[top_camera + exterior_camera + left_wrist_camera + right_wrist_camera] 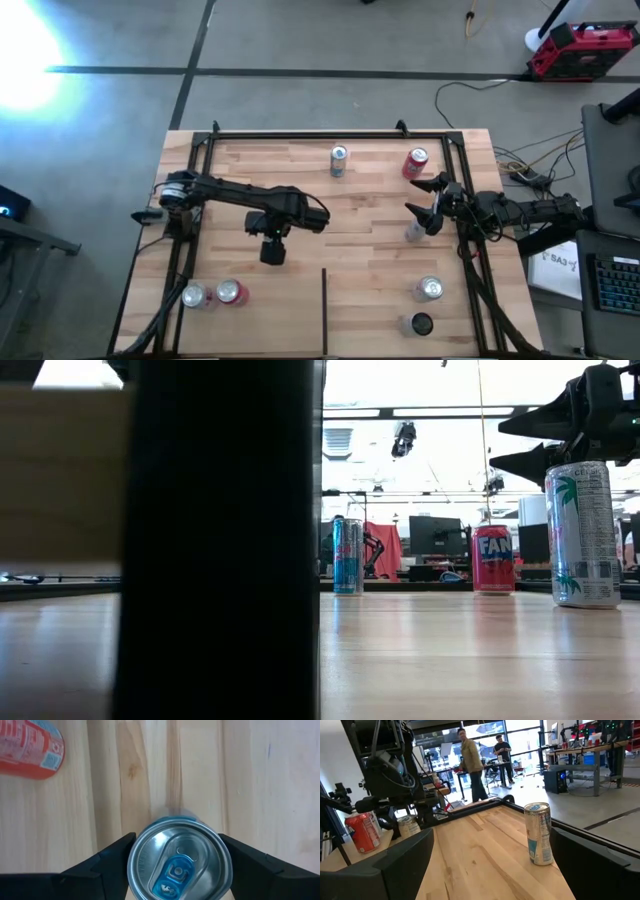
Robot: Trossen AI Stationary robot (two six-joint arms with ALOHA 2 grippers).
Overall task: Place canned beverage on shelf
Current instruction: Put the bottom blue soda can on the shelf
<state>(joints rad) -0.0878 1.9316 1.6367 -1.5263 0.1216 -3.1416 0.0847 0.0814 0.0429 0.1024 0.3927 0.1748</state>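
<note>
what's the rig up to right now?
The left gripper sits over the table just beyond the wooden shelf, fingers on either side of an upright blue-tab can; whether it is gripping can't be told. The right gripper waits open at the table's right side, above a pale palm-print can. Other cans stand along the far edge and in both near corners.

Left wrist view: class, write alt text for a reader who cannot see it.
A silver aluminium can with a blue pull tab stands between the left gripper's dark fingers, seen from above. A red can stands on the light wooden shelf.
</note>
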